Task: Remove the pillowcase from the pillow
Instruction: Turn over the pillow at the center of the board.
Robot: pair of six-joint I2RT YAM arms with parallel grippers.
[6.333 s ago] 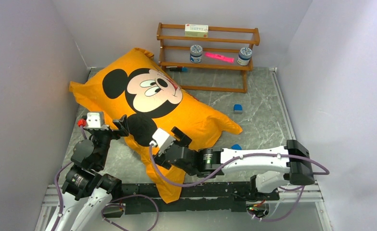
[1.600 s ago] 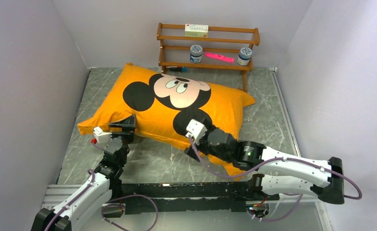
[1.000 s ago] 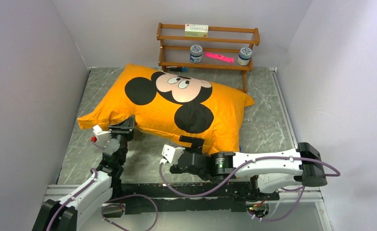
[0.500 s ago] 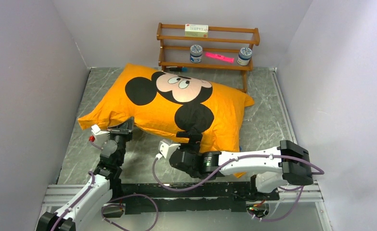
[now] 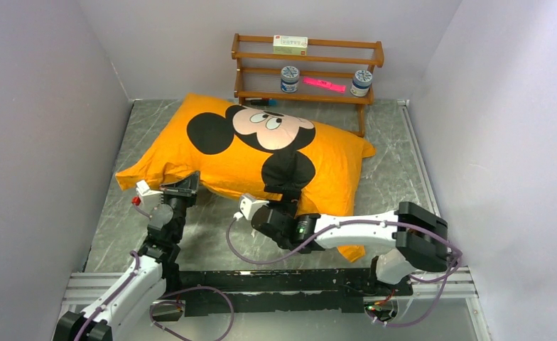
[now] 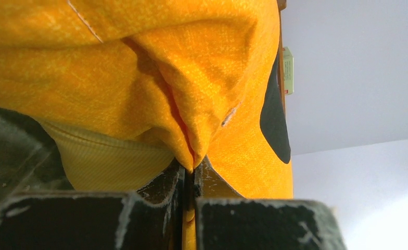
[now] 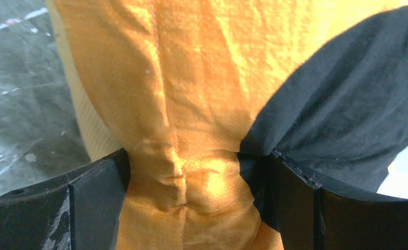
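The orange pillowcase [image 5: 332, 160] with the Mickey Mouse face up lies plump across the table; the pillow is hidden inside it. My left gripper [image 5: 187, 186] is at its near-left edge. In the left wrist view this gripper [image 6: 193, 169] is shut on a pinched fold of the pillowcase [image 6: 139, 88]. My right gripper [image 5: 288, 193] is at the near edge, below the black ear print. Seen from the right wrist, that gripper [image 7: 196, 166] stands open, its fingers [image 7: 95, 182] wide apart with bulging pillowcase [image 7: 191, 78] filling the gap.
A wooden shelf rack [image 5: 307, 78] stands at the back, holding two jars [image 5: 290, 78], a pink item [image 5: 324, 84] and a small box [image 5: 290, 45]. Pale walls close in left and right. The pillowcase's far edge reaches the rack's foot.
My left gripper has shut on the pillowcase fold. The right arm has shifted and come lower at the pillowcase's near edge, its open fingers now around it. The pillowcase has turned and now lies across the table.
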